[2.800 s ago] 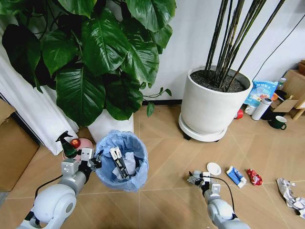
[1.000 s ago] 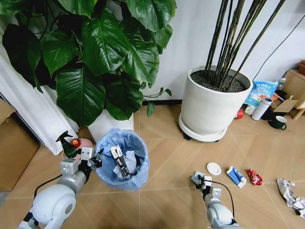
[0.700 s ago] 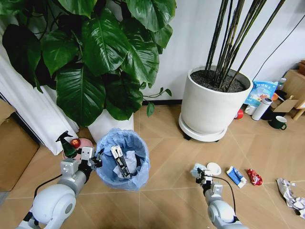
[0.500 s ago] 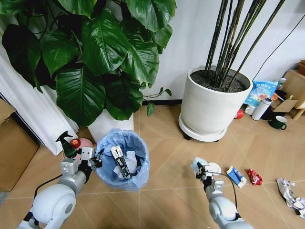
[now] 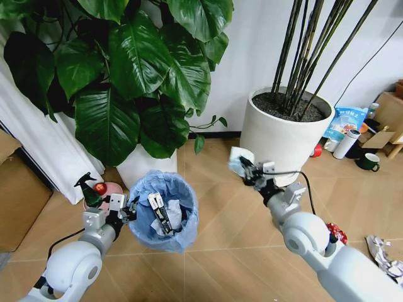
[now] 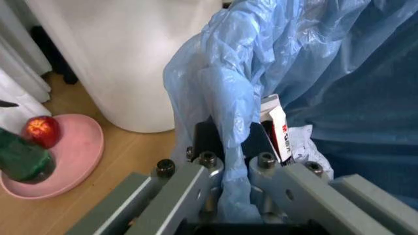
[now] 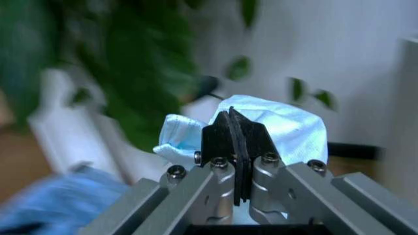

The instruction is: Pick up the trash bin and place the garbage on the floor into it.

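Note:
The trash bin (image 5: 165, 212), lined with a light-blue bag and holding several scraps, is held at its rim by my left gripper (image 5: 121, 212). In the left wrist view my left gripper (image 6: 228, 147) is shut on the blue bag rim (image 6: 216, 93). My right gripper (image 5: 244, 166) is raised well above the floor (image 5: 220, 264), to the right of the bin, shut on a crumpled pale-blue and white piece of garbage (image 5: 237, 158). In the right wrist view the piece (image 7: 287, 125) bulges around my right gripper (image 7: 236, 132). A red wrapper (image 5: 337, 233) and a silvery wrapper (image 5: 384, 253) lie on the floor at right.
A big white pot with dark stalks (image 5: 280, 141) stands just behind my right arm. The leafy plant's white pot (image 5: 140, 167) is behind the bin. A pink plate (image 5: 108, 189) and a cardboard box (image 5: 19, 198) sit left. A thermos (image 5: 345, 143) and a green mug (image 5: 368, 162) stand far right.
My right arm has lifted from the floor with the pale crumpled piece, rising up and left toward the bin. The left gripper still holds the bin rim.

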